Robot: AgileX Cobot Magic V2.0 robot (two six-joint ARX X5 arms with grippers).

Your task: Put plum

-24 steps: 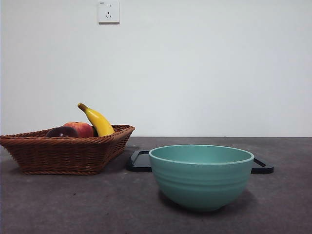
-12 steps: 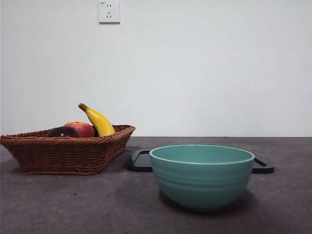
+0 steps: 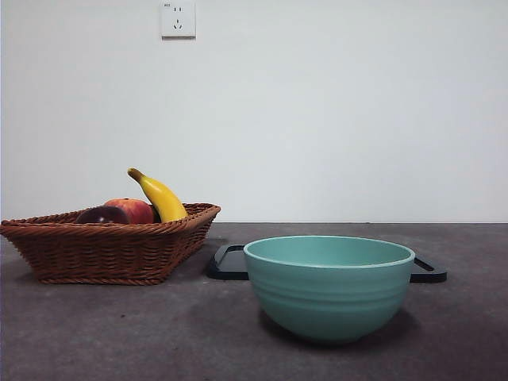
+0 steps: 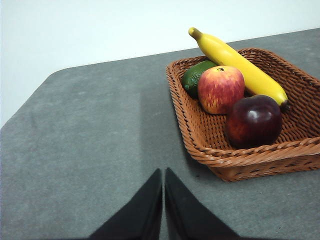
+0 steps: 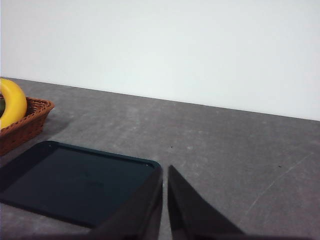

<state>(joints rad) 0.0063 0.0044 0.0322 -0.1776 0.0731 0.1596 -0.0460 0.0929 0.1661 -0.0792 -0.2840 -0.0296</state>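
The plum (image 4: 253, 121) (image 3: 101, 215), dark maroon and glossy, lies in a brown wicker basket (image 4: 215, 150) (image 3: 103, 250) at the table's left, beside a red-orange apple (image 4: 220, 89) (image 3: 131, 209), a yellow banana (image 4: 239, 66) (image 3: 160, 197) and a green fruit (image 4: 196, 76). My left gripper (image 4: 163, 172) is shut, hanging over bare table short of the basket. Over by the black tray (image 5: 75, 180) (image 3: 230, 262), my right gripper (image 5: 165, 170) is shut too, with nothing held. Neither arm shows in the front view.
A teal bowl (image 3: 329, 286) stands at the front, centre right, with the black tray lying behind it. The grey table (image 3: 119, 333) runs back to a white wall with a socket (image 3: 177, 19).
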